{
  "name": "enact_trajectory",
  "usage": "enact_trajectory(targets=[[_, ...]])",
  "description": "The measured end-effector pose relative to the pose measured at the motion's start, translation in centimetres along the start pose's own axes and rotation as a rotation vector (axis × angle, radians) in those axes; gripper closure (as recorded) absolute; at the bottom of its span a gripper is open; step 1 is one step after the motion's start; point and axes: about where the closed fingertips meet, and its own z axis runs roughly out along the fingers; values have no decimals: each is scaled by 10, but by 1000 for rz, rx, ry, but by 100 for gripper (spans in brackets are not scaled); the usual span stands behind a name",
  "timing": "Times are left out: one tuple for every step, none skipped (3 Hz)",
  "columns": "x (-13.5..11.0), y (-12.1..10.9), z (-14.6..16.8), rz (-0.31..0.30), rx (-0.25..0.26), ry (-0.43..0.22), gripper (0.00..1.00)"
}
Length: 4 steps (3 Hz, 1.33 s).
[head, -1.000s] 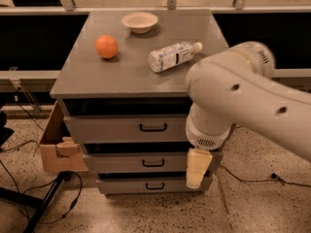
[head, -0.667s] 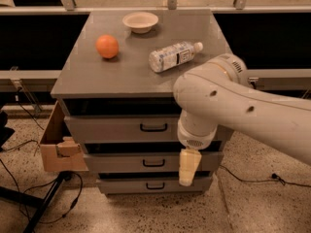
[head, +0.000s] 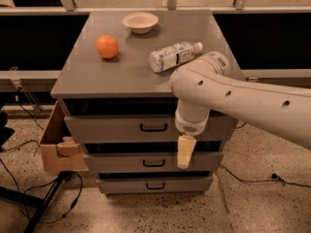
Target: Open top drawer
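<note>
— What takes up most of the view?

— A grey cabinet [head: 131, 72] on a speckled floor [head: 252, 198], with three drawers stacked in its near face. The robot's white arm [head: 243, 98] comes in from the right and crosses in front of the cabinet's near right corner.

— Where is the top drawer?

— The top drawer [head: 112, 129] sits right under the cabinet's top, the widest front of the three, with a dark gap above it. None of its inside shows. Below it come the middle drawer [head: 121, 163] and the bottom drawer [head: 126, 185], each narrower.

— Anything else around?

— An open cardboard box [head: 51, 147] stands against the cabinet's left side. On the top, a plastic bottle [head: 172, 56] lies on its side towards the right, a pale bowl [head: 140, 22] rests at the far edge, and an orange [head: 107, 46] sits left of the bottle, well apart from both.

— And the gripper?

— The gripper [head: 186, 152] hangs downward from the arm's wrist, in front of the drawer fronts. It holds nothing that I can see; whether it is open or closed I cannot tell.

— How does it stand to the drawer?

— It is to the right of the top drawer's small black handle [head: 153, 127] and lower, its tip level with the middle drawer's front. It is clear of the handle.
</note>
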Motion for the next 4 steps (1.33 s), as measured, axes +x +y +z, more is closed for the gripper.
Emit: enact_trajectory(targets=[[1, -23, 7, -3, 3, 13, 0], [-5, -29, 26, 1, -24, 5, 19], [-6, -26, 31, -2, -37, 3, 42], [3, -13, 35, 8, -57, 7, 65]])
